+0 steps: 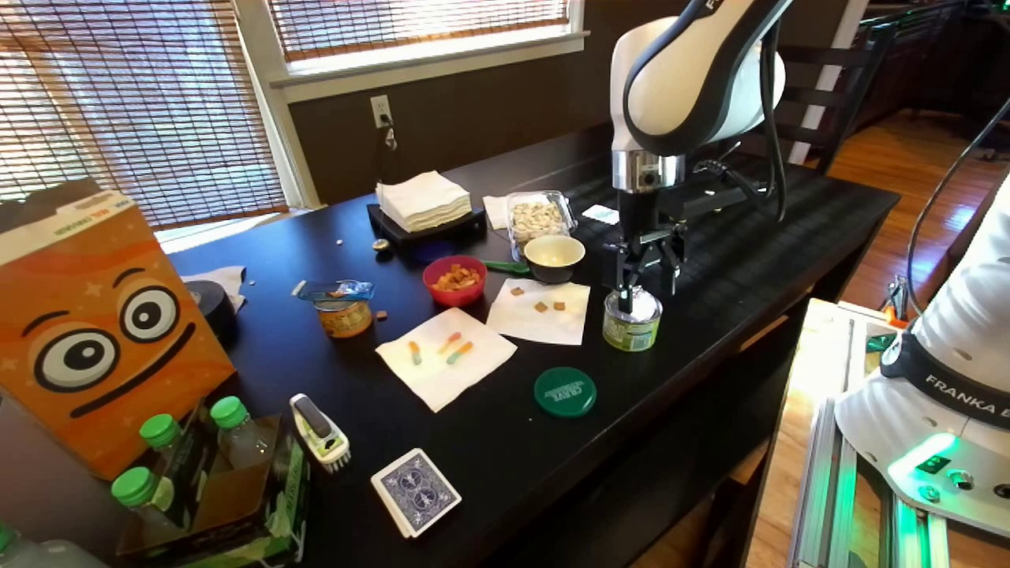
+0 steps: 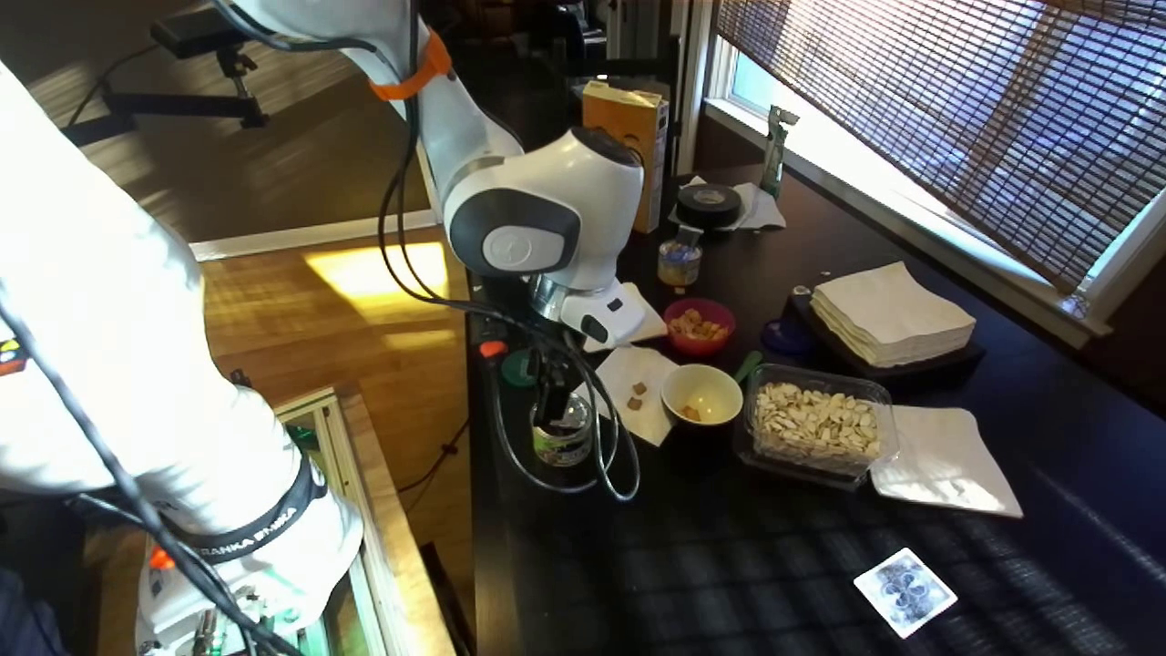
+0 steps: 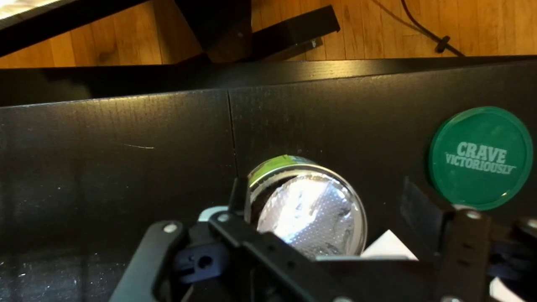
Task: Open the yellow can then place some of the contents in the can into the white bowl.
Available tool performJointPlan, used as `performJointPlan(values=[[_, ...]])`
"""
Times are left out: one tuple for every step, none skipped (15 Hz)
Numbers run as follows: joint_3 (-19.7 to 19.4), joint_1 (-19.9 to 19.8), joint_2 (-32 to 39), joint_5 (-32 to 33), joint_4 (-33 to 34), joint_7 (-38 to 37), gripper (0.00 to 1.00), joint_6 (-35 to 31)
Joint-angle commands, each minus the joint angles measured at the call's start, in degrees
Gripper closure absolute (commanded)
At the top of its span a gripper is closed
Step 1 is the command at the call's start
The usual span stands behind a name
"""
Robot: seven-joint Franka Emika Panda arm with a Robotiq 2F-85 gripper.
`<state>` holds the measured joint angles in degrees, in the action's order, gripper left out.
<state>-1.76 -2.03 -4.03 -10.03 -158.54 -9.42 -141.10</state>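
Note:
The yellow can [image 1: 631, 333] stands upright near the table's edge, with green-yellow sides and a shiny foil top. In the wrist view, the can [image 3: 312, 212] shows a dark gap between the foil and its left rim. My gripper [image 1: 650, 293] is open above the can. One finger is at the can's left rim in the wrist view; the other is apart from it at right [image 3: 331, 205]. I cannot tell whether the near finger touches. Cables partly cover the can [image 2: 560, 446] in an exterior view. The white bowl [image 1: 555, 254] holds a small brown piece, seen in an exterior view [image 2: 715, 392]; it is out of the wrist view.
A green disc lid [image 1: 565, 392] lies near the can. Napkins with snack pieces [image 1: 525, 323] and gummies [image 1: 442, 371] lie beside it. A pink bowl [image 1: 455, 296], a clear nut box [image 2: 811, 424], a napkin stack [image 1: 422, 201] and a card deck [image 1: 416, 491] stand around.

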Motion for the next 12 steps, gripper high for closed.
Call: performJointPlan(values=[[-0.21, -0.06, 2.74, -1.1, 0.6, 0.17, 0.25, -3.36], [-0.26, -0.11, 3.15, -1.27, 0.63, 0.11, 0.33, -4.24], [-0.26, -0.13, 3.39, -1.35, 0.6, 0.04, 0.44, -5.08], [-0.29, -0.16, 3.61, -1.31, 0.56, -0.09, 0.51, -5.83], [-0.36, -0.18, 3.75, -1.37, 0.56, -0.1, 0.54, -6.41], [-0.42, -0.18, 3.81, -1.5, 0.58, -0.04, 0.57, -6.93], [-0.5, -0.21, 3.84, -1.43, 0.57, -0.08, 0.59, -7.34], [-0.58, -0.24, 3.81, -1.24, 0.48, -0.31, 0.63, -7.81], [-0.66, -0.29, 3.68, -1.09, 0.37, -0.52, 0.59, -8.22], [-0.74, -0.35, 3.41, -0.94, 0.29, -0.79, 0.6, -8.55], [-0.79, -0.36, 3.22, -0.84, 0.29, -0.98, 0.6, -8.77], [-0.81, -0.34, 2.91, -0.87, 0.29, -1.11, 0.63, -9.02]])
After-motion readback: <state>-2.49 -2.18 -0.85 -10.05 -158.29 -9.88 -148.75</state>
